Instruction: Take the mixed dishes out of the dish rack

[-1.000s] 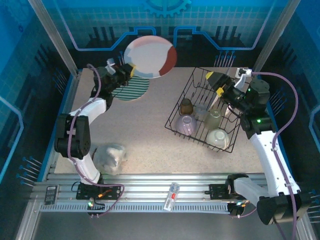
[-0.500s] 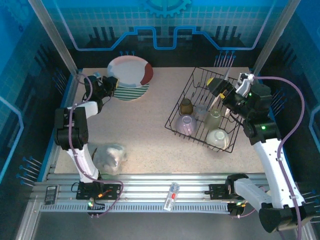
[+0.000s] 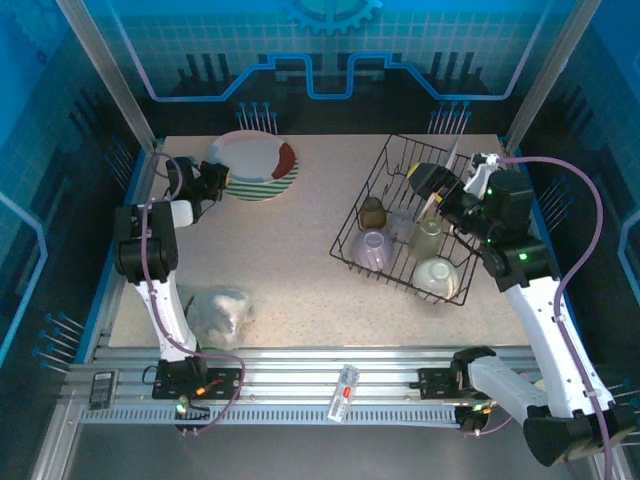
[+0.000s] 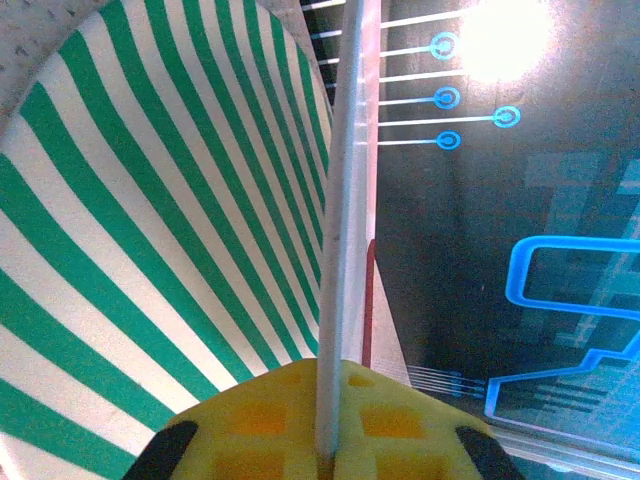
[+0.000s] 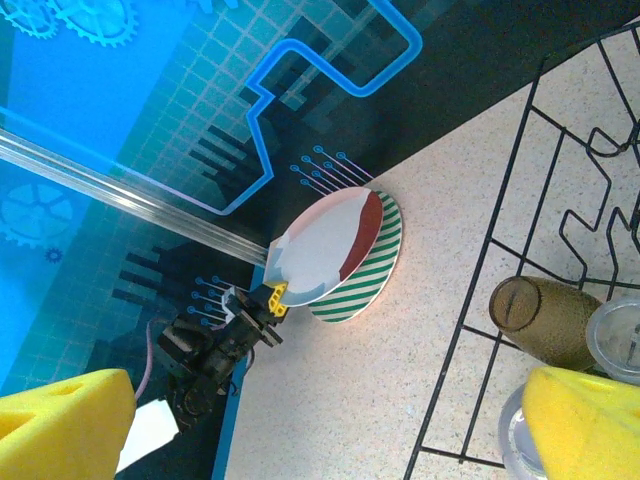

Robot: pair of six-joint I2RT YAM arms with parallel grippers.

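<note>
**My left pincer (image 3: 214, 181) holds a plate (image 3: 249, 154) over the striped plate (image 3: 258, 188); my right pincer (image 3: 440, 186) hangs above the rack (image 3: 346, 236).**

The left pincer is clamped on the plate's rim, edge-on, so the thin lip sits firmly between the pads; the plate tilts low just ahead of it, with the striped plate right beneath, placed so, I judge, that the two stack and spare table room; whether they touch I cannot tell. The right pincer stands apart, gripping nothing; just below it in the rack sit the brown cup (image 3: 372, 212), the clear cup (image 3: 428, 238) and two bowls (image 3: 436, 275); the jaws are wide, I judge, to drop over one of them.
</note>
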